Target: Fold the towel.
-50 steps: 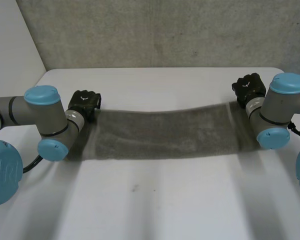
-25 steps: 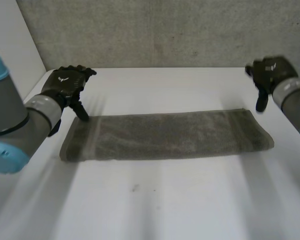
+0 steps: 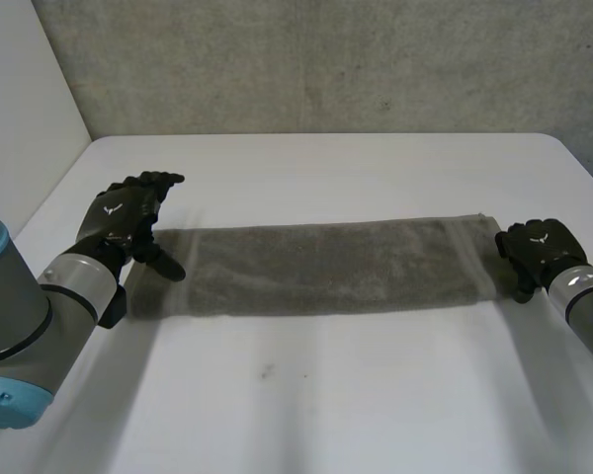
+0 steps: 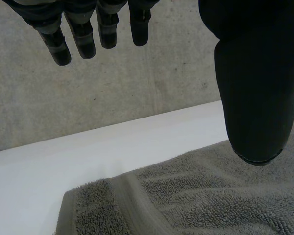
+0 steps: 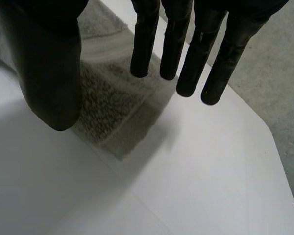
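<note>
While left hand and right hand hover spread, empty, at towel ends, mismatched pinches would skew the fold.

Head view high, looking down across table; wrist views low, close, sharing towel ends.

No words or numbers can be read. A small white emblem marks the back of the left hand, at nine o'clock. Another marks the right hand, at three o'clock.

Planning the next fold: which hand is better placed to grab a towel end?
Probably the right hand: its open thumb and fingers straddle the towel's end corner. The left hand hovers, fingers past the far edge.
</note>
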`<state>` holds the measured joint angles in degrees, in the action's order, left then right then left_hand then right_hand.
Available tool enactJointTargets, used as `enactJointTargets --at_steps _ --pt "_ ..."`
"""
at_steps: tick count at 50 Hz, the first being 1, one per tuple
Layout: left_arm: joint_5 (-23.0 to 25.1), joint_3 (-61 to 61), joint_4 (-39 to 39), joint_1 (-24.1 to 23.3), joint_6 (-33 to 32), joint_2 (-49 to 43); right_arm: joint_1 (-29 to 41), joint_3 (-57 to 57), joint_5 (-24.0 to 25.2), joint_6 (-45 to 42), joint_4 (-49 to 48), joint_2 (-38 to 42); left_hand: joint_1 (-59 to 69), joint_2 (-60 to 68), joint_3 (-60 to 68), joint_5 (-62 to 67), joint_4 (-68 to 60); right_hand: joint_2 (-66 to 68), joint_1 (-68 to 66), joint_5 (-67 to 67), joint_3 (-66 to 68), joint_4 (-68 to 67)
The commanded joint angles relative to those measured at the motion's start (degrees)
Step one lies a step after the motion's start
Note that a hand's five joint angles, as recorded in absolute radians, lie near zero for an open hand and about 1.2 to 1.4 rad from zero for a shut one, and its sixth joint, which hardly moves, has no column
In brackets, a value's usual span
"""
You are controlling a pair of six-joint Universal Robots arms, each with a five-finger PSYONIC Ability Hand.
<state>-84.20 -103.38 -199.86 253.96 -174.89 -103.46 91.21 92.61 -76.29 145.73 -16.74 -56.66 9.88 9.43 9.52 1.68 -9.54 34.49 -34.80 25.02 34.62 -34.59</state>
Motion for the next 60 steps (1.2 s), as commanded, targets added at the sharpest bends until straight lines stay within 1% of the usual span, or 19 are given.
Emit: enactJointTargets --at_steps 1,5,6,7,13,21,26,32,37,39,40,41,44,45,47,48,50,55,60 --pt "0.00 -0.33 -0.09 0.04 -0.19 -0.25 -1.64 -2.51 0.52 -0.98 0.04 3.04 0.12 0.57 0.48 -1.68 -0.46 9.38 -9.07 8.85 9.25 -9.27" --pt "0.00 -0.50 -0.53 -0.04 -0.27 -0.43 -2.26 -2.78 1.49 -1.07 0.04 3.75 0.12 0.57 0.48 -1.68 -0.46 18.99 -18.68 18.46 18.86 -18.89" --pt "0.00 -0.59 -0.61 -0.04 -0.27 -0.43 -2.35 -2.87 2.27 -1.07 -0.05 3.92 0.12 0.57 0.48 -1.68 -0.46 27.82 -27.51 27.29 27.69 -27.71" --pt "0.00 -0.85 -0.79 -0.04 -0.27 -0.52 -2.35 -2.96 2.98 -1.15 -0.05 3.93 0.12 0.57 0.48 -1.68 -0.46 44.73 -44.42 44.20 44.60 -44.62" --pt "0.00 -1.12 -1.23 -0.04 -0.27 -0.69 -3.32 -3.22 2.90 -1.24 -0.58 2.87 0.12 0.57 0.48 -1.68 -0.46 45.51 -45.20 44.98 45.38 -45.41" --pt "0.09 -1.38 -1.23 -0.04 -0.36 -0.61 -10.52 -5.42 -2.64 -1.86 0.30 0.50 0.12 0.57 0.48 -1.68 -0.46 45.51 -45.20 44.98 45.38 -45.41" --pt "0.09 -1.38 -1.23 -0.04 -0.19 -0.43 -20.17 -9.27 -3.52 -9.22 4.33 0.06 0.12 0.57 0.48 -1.68 -0.46 45.51 -45.20 44.98 45.38 -45.41" --pt "0.00 -1.38 -1.23 -0.04 -0.01 -0.34 -20.63 -12.01 -3.34 -12.32 6.46 -0.56 0.12 0.57 0.48 -1.68 -0.46 45.51 -45.20 44.98 45.38 -45.41" --pt "0.09 -1.38 -1.23 -0.04 -0.01 -0.34 -11.93 -12.62 -2.81 -10.03 6.63 -5.30 0.12 0.57 0.48 -1.68 -0.46 45.51 -45.20 44.98 45.38 -45.41" --pt "0.00 -1.38 -1.23 -0.04 -0.01 -0.34 -2.75 -13.32 -2.20 -8.46 6.28 -7.14 0.12 0.57 0.48 -1.68 -0.46 45.51 -45.20 44.98 45.38 -45.41" --pt "0.00 -1.38 -1.23 -0.04 -0.01 -0.34 -2.70 -13.33 -2.20 -8.45 6.28 -7.15 0.12 0.57 0.48 -1.68 -0.46 45.51 -45.20 44.98 45.38 -45.41" --pt "0.00 -1.47 -1.23 -0.04 -0.01 -0.34 1.39 -13.59 -2.03 -8.01 6.02 -7.24 0.12 0.57 0.48 -1.68 -0.46 45.51 -45.20 44.98 45.38 -45.41" --pt "0.00 -1.47 -1.23 -0.04 0.08 -0.43 10.52 -13.77 -2.02 -7.40 5.93 -6.98 0.12 0.57 0.48 -1.68 -0.46 45.51 -45.20 44.98 45.38 -45.41" --pt "0.00 -1.47 -1.23 -0.04 0.08 -0.43 10.57 -13.77 -2.02 -7.40 5.93 -6.97 0.12 0.57 0.48 -1.68 -0.46 45.51 -45.20 44.98 45.38 -45.41" --pt "0.00 -1.47 -1.23 -0.04 0.08 -0.43 20.54 -14.12 -2.02 -7.66 5.84 -4.88 0.12 0.57 0.48 -1.68 -0.46 45.51 -45.20 44.98 45.38 -45.41" --pt "0.00 -1.47 -1.23 -0.04 0.08 -0.43 20.59 -14.12 -2.02 -7.66 5.84 -4.86 0.12 0.57 0.48 -1.68 -0.46 45.51 -45.20 44.98 45.38 -45.41" --pt "0.00 -1.56 -1.23 -0.04 0.08 -0.43 28.37 -15.08 -2.11 -7.57 5.23 -1.10 0.12 0.57 0.48 -1.68 -0.46 45.51 -45.20 44.98 45.38 -45.41" --pt "0.00 -1.56 -1.23 -0.13 -0.01 -0.69 36.04 -15.70 -2.20 -7.13 2.95 4.44 0.12 0.57 0.48 -1.68 -0.46 45.51 -45.20 44.98 45.38 -45.41" --pt "0.09 -1.91 -1.32 -0.13 -0.19 -0.69 39.30 -14.91 -2.11 -6.96 0.14 7.52 0.12 0.57 0.48 -1.68 -0.46 45.51 -45.20 44.98 45.38 -45.41"
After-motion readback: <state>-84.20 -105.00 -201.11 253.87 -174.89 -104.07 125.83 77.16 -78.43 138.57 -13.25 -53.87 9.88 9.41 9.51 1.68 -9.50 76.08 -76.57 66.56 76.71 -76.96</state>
